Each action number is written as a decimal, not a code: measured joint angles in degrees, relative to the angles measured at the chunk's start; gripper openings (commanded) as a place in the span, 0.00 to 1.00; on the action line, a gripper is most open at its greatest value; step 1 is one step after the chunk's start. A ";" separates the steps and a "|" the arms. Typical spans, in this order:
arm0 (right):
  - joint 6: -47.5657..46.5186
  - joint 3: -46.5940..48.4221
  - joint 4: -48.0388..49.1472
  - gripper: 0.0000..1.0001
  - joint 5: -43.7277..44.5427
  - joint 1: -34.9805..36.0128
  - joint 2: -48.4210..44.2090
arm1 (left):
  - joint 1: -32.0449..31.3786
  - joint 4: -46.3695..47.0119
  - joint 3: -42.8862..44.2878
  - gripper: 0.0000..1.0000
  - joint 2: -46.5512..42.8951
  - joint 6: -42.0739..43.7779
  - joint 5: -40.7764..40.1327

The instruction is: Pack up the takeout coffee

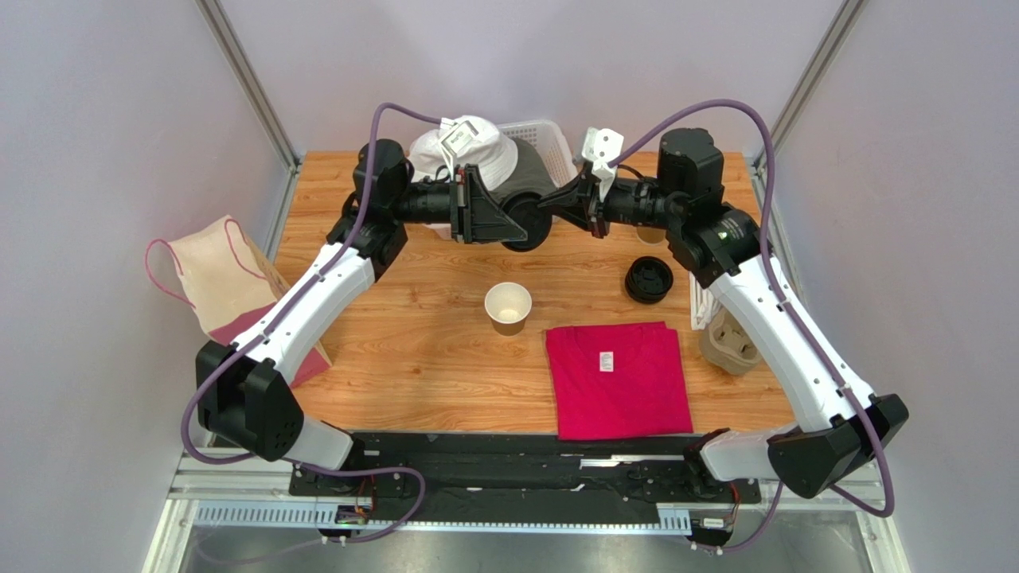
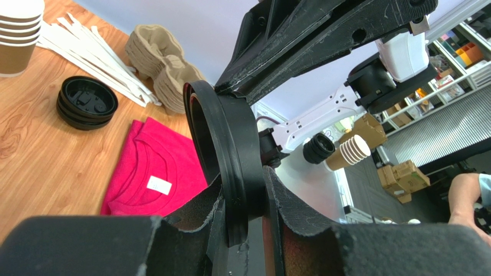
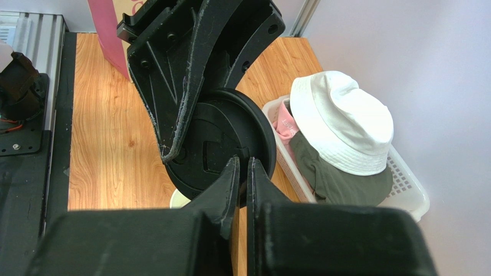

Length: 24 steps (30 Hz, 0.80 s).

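No capped cup is in view. A single tan paper cup [image 1: 507, 307], white inside and without a lid, stands upright at the table's middle. A round black lid [image 1: 528, 223] hangs in the air above and behind it, between the two grippers. My left gripper [image 1: 514, 220] is shut on this lid, one finger on each face; in the left wrist view the lid [image 2: 222, 138] stands edge-on in the gripper [image 2: 246, 185]. My right gripper [image 1: 559, 203] has its jaws closed to a thin slit, tips against the lid [image 3: 222, 135]. In the right wrist view [image 3: 242, 164] no pinch shows.
A stack of black lids [image 1: 647, 281] and pulp cup carriers [image 1: 730, 340] lie at the right. A folded red shirt [image 1: 616, 379] lies at the front. A paper bag [image 1: 221, 281] stands on the table at the left edge. A white basket [image 3: 403, 190] with hats sits at the back. Stacked cups [image 2: 17, 34] stand beside the lids.
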 measured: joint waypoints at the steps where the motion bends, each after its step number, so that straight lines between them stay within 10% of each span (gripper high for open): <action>1: -0.04 0.35 -0.31 0.00 0.02 0.00 0.22 | 0.00 0.02 0.00 0.13 0.02 0.00 0.00; 7: -0.07 2.08 -2.47 0.00 1.03 0.00 1.42 | 0.09 -3.69 -0.02 0.91 -0.09 2.99 -1.84; 24: 4.20 4.00 -16.04 0.00 10.91 1.90 9.22 | 12.02 -28.70 -9.14 0.98 -20.94 28.30 -27.12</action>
